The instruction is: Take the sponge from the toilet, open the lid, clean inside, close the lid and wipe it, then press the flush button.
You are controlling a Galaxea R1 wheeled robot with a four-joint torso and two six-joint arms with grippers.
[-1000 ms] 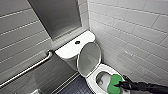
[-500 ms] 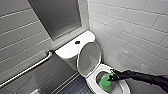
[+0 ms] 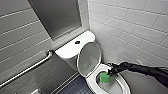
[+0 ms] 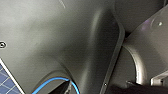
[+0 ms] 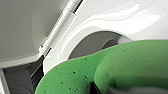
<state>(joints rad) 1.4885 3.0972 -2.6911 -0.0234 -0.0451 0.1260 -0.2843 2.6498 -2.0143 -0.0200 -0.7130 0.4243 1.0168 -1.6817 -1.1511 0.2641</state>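
Fingers of the right gripper [image 3: 110, 72] are clamped on the sponge [image 3: 104, 77], and the black arm [image 3: 145, 70] reaches in from the right edge of the head view. That sponge hangs inside the bowl [image 3: 93, 80], low and right of centre in the frame, below the rim on the side nearer the tank. Whether it touches the porcelain cannot be told. In the right wrist view the sponge [image 5: 125, 67] looms large and green, pinched in at its middle, with the bowl's white inner wall and a dark opening just behind it. At centre frame the lid [image 3: 88, 59] stands raised, tipped back toward the tank top [image 3: 71, 50]. On that top, above and left of the lid, sits the flush button [image 3: 77, 42], well apart from the gripper. A grab bar [image 3: 27, 70] slants across the grey wall at lower left, and white tiles [image 3: 130, 25] cover the upper right. Dark floor [image 3: 75, 87] shows at the bottom. A blue cable [image 4: 55, 81] curves through the left wrist view.
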